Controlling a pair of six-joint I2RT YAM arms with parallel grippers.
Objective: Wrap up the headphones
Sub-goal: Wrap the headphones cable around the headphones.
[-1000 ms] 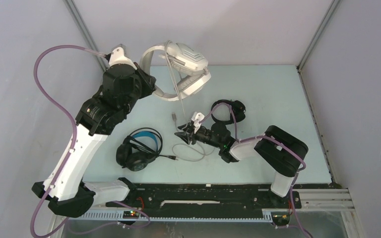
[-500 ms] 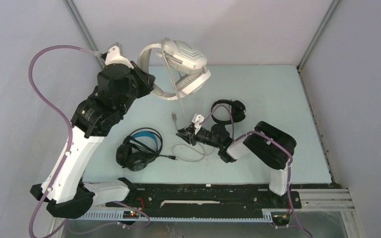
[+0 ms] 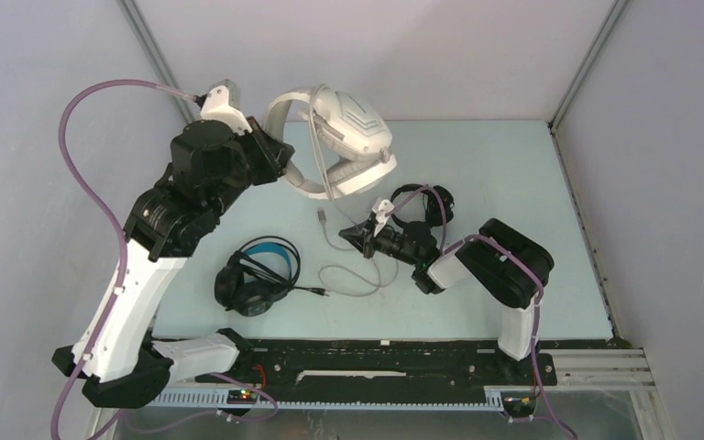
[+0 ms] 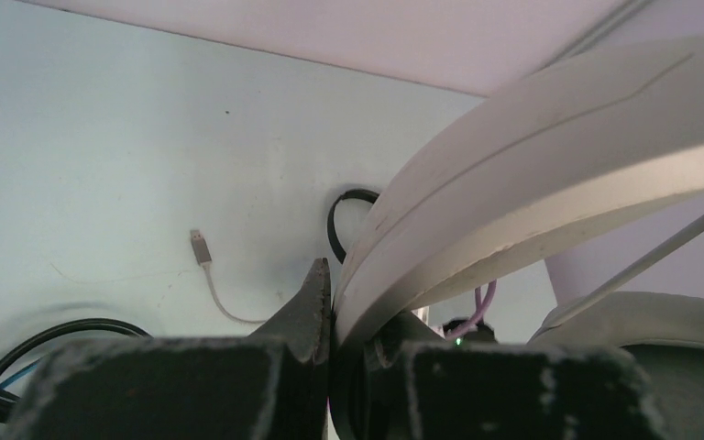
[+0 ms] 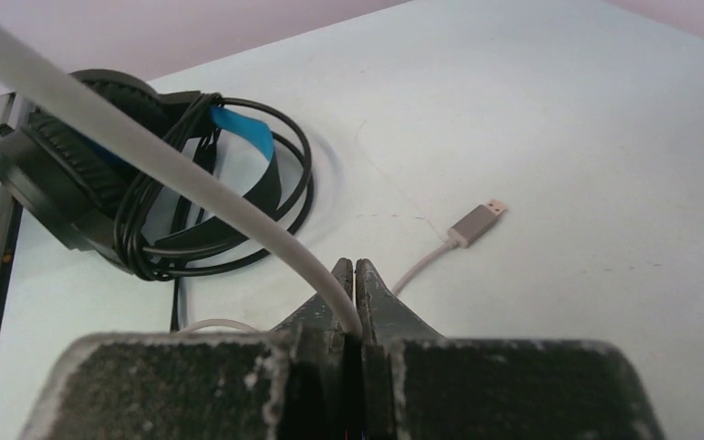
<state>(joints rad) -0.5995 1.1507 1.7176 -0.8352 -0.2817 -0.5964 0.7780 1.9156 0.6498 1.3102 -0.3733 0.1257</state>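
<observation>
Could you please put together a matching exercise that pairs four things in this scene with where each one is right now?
Things:
1. white headphones
2. grey cable
3. USB plug
4. blue-banded black headphones

States:
A. lying on the table, its black cord looped over it
B. pinched in the shut right gripper
C. lying on the table at the cable's free end
D. held up by the headband in the left gripper

Pairs: 1-D, 2-B, 3-C, 4-A.
</observation>
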